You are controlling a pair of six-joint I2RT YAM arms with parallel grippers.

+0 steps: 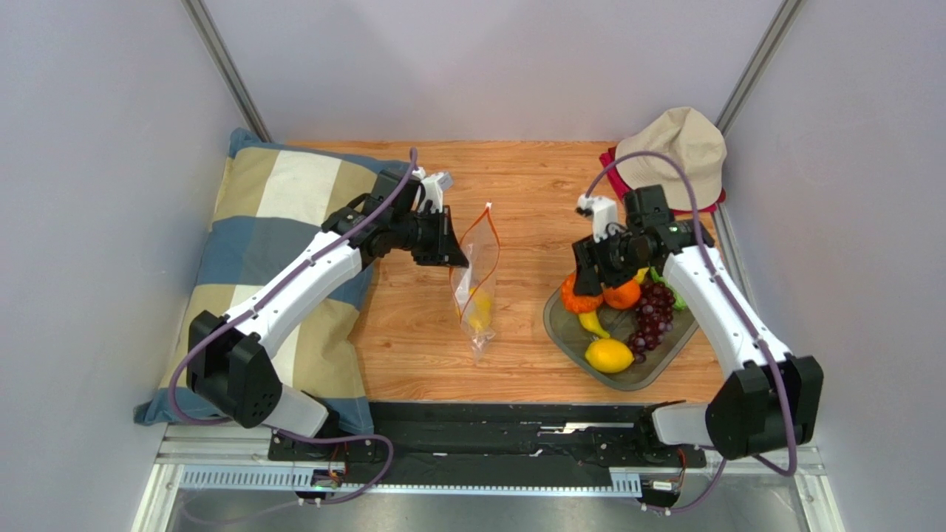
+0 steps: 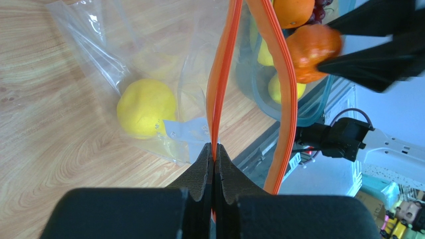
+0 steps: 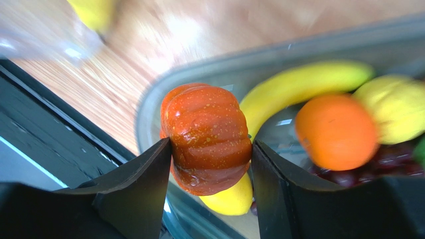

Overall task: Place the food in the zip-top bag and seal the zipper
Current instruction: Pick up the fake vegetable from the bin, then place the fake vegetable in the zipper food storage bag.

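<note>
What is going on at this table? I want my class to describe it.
Two robot arms are bagging toy food. The left arm's fingers pinch the orange-red zipper strip, holding the clear bag open, with one yellow fruit already inside. The right arm's fingers grip the small pumpkin over the grey tray, where the banana, orange and other pieces lie. The bag is not yet sealed.

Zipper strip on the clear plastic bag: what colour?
Orange-red zipper strip; left wrist view.
</note>
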